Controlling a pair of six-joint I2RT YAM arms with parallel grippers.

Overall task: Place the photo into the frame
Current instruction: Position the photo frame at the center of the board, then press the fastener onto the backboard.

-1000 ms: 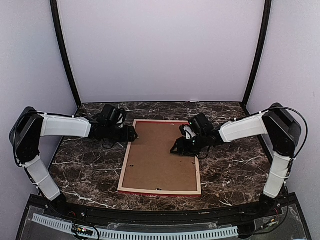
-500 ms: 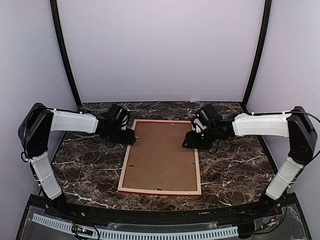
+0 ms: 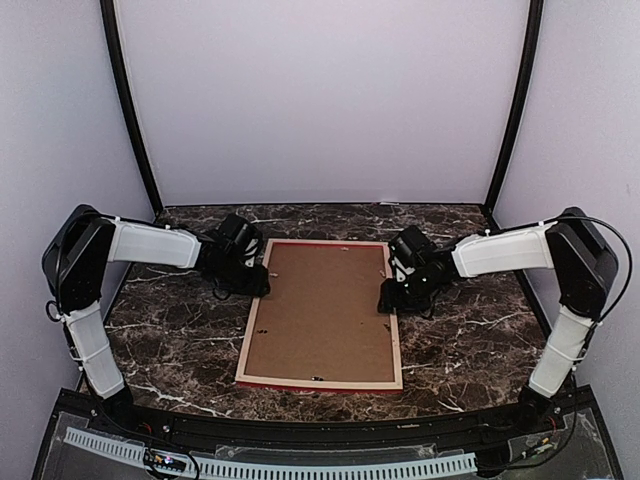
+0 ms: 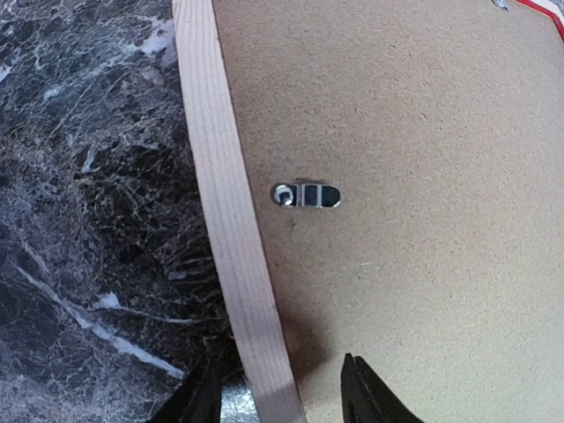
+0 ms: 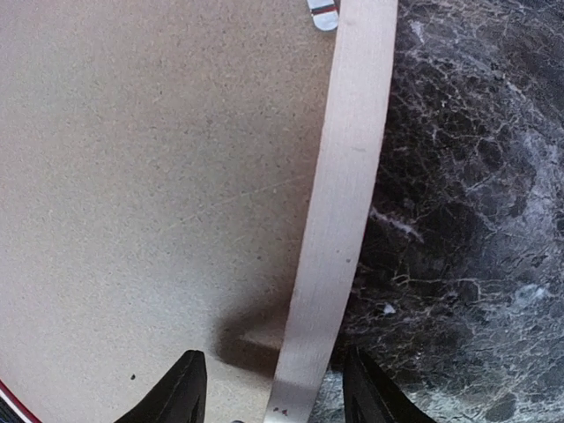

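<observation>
Frame (image 3: 320, 381) face-down, backing board (image 3: 320, 310) inside — left hand (image 4: 280, 383), right hand (image 5: 275, 374) apart astride rails.

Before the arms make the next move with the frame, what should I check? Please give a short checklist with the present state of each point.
1. Left gripper astride the left rail of the frame: ok.
2. Right gripper astride the right rail: ok.
3. Jaws closed on the rails: not ok, both stand open with gaps.
4. Backing board lying flat inside the frame: ok.
5. Clip locking the board: cannot tell.
6. Photo inside: cannot tell, the board hides it.
</observation>
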